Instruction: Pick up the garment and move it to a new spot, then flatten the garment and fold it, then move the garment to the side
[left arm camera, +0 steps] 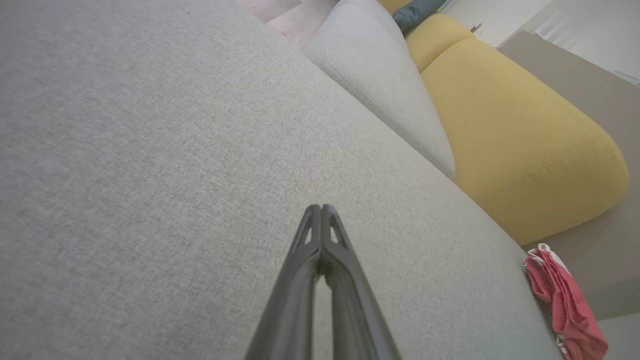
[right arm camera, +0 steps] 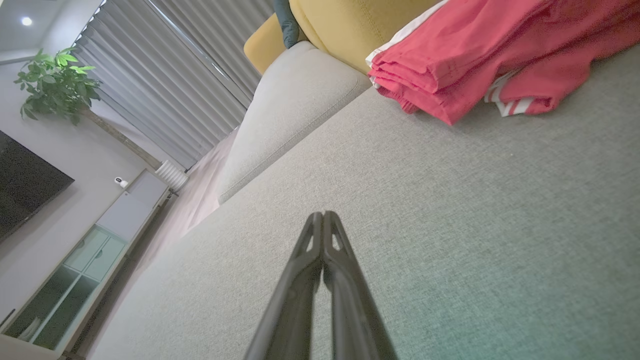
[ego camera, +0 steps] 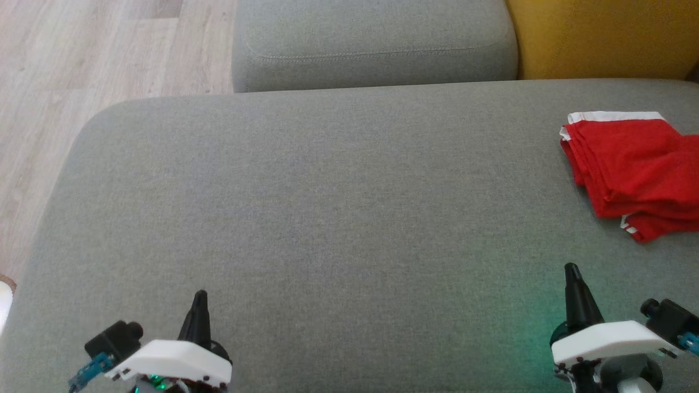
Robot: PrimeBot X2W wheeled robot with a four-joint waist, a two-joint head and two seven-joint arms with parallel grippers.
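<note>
Left gripper (ego camera: 200,297): low over the grey cushion (ego camera: 327,229), fingers pressed together, empty.
Right gripper (ego camera: 572,271): same pose, fingers together, empty.
Red garment (ego camera: 633,169): folded, at the cushion's right edge.

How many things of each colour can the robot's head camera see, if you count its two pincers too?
Red: 1, the garment
Grey: 2, the big seat cushion and the smaller cushion behind it
Yellow: 1, the yellow cushion
Black: 2, the left pincer and the right pincer, both shut
Total: 6
</note>
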